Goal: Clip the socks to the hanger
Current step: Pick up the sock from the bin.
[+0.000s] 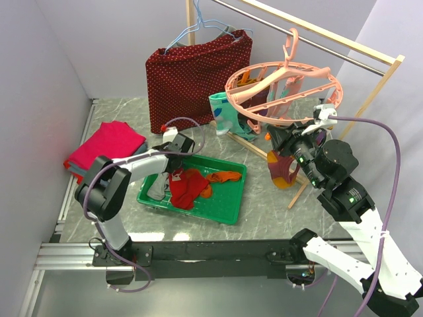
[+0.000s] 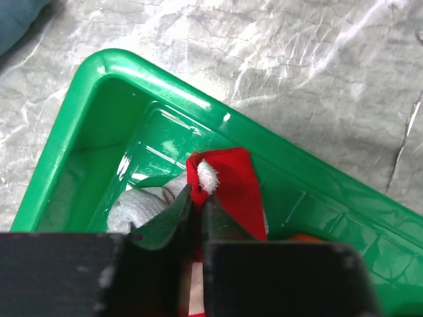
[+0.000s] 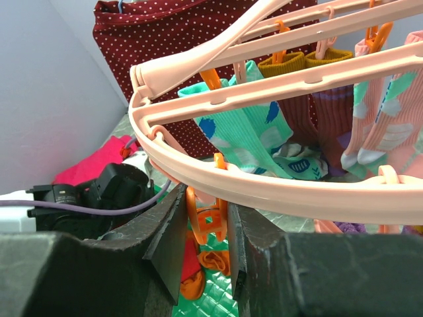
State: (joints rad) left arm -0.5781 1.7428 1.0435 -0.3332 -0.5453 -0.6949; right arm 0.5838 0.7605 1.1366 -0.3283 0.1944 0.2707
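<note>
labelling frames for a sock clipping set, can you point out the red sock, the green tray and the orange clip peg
red sock (image 2: 231, 178), left wrist view, on the red fabric at its pinched end
green tray (image 2: 142, 74), left wrist view, on the far rim
orange clip peg (image 3: 208, 221), right wrist view, on the peg's body below the hanger ring

Grey marble table (image 1: 264, 201), two loose items.
Green tray (image 1: 228, 220) toward 7 o'clock; folded pink-red cloth stack (image 1: 106, 146) at 9 o'clock.

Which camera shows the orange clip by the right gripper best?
Right wrist view: the orange clip hangs from the hanger, close up, inside the right gripper. Top view: too small to tell. Left wrist view: not there.
</note>
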